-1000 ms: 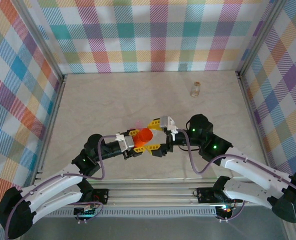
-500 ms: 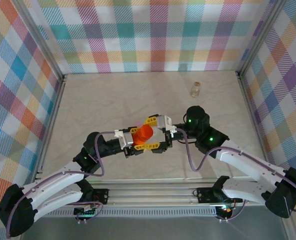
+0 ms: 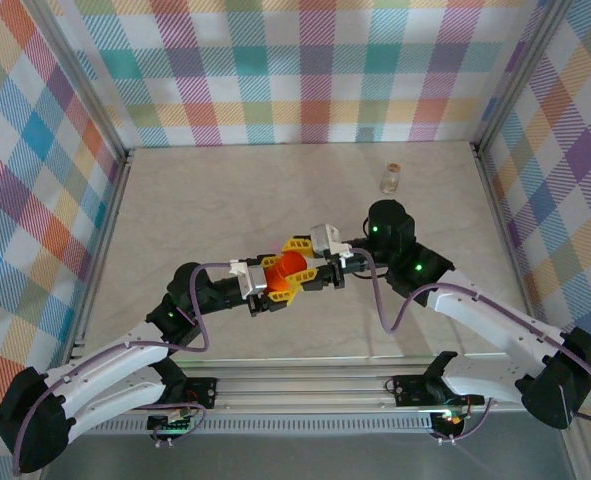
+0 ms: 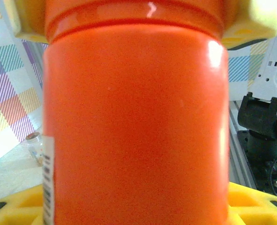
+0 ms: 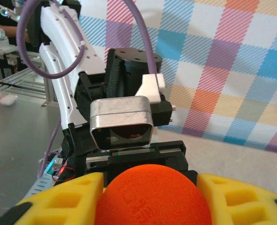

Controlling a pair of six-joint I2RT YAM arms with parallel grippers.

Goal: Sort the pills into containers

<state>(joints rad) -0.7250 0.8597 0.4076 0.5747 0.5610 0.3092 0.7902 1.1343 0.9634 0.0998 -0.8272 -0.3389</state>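
Orange bottle (image 3: 287, 267) is held over the middle of the table (image 3: 225, 200), upright as far as I judge: my left gripper (image 4: 138, 206) clamps its body from 9 o'clock, and my right gripper (image 5: 150, 197) is closed on its upper end from 3 o'clock.

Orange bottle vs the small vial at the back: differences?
The orange bottle is opaque; the vial is clear with a tan cap. The orange bottle looks bigger than the vial. The left gripper and right gripper clamp the orange bottle; the vial stands alone near the back wall. Both are round containers.
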